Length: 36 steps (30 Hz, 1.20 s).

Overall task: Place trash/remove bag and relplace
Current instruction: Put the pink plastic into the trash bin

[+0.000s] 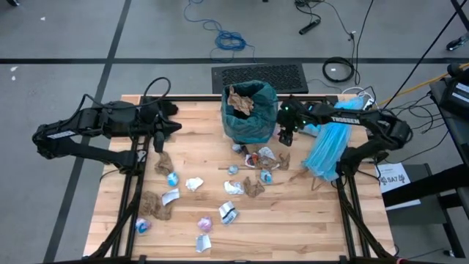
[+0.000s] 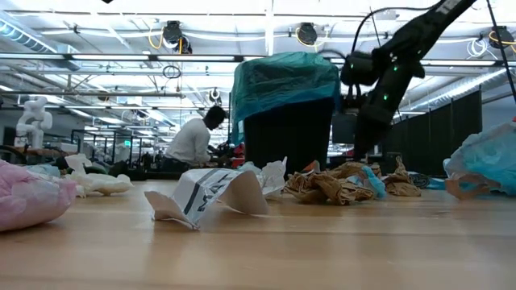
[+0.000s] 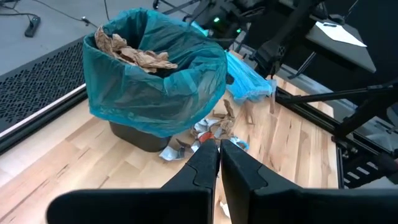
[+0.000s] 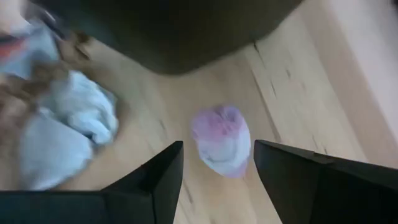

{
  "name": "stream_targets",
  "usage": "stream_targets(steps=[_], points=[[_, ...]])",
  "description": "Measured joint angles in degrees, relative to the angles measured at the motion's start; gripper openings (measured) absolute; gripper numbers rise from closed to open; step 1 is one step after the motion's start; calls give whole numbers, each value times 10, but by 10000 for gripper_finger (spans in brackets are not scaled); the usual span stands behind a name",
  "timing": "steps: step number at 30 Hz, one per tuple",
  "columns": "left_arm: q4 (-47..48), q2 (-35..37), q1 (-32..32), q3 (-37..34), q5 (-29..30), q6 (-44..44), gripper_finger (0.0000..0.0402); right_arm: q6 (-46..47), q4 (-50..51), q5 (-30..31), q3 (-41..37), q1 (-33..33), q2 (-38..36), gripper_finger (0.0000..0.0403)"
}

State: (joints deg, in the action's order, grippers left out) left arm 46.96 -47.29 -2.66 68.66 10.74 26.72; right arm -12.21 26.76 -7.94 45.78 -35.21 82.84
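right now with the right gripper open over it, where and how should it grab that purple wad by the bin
Grip the purple wad across its rounded middle, coming straight down from above. It lies loose on the table beside the bin, apart from the pale scraps, and the open right gripper already straddles it, so closing there should likely pinch the bulk rather than a thin edge.

A dark teal bag (image 1: 253,117) lines the black bin (image 2: 292,137), brown paper wads (image 1: 240,100) on top. A paler sky-blue bag (image 1: 327,150) lies to the right. White, blue and purple scraps (image 1: 231,188) dot the light wooden table (image 1: 308,220).
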Motion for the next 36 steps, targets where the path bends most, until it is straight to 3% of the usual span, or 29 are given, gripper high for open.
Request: stream_targets(steps=[4,11,18,23,36], points=[[0,0,0,0,0,0,22,-12,-24,-31,0,-1,45,190],[-1,-1,0,0,0,30,22,-7,-67,-30,1,-1,105,173],[-1,-2,0,0,0,30,22,12,-27,-26,4,-1,124,22],[-1,-2,0,0,0,30,22,73,73,-32,-4,10,66,15],[-1,-2,0,0,3,27,22,232,214,-27,7,96,-213,6]])
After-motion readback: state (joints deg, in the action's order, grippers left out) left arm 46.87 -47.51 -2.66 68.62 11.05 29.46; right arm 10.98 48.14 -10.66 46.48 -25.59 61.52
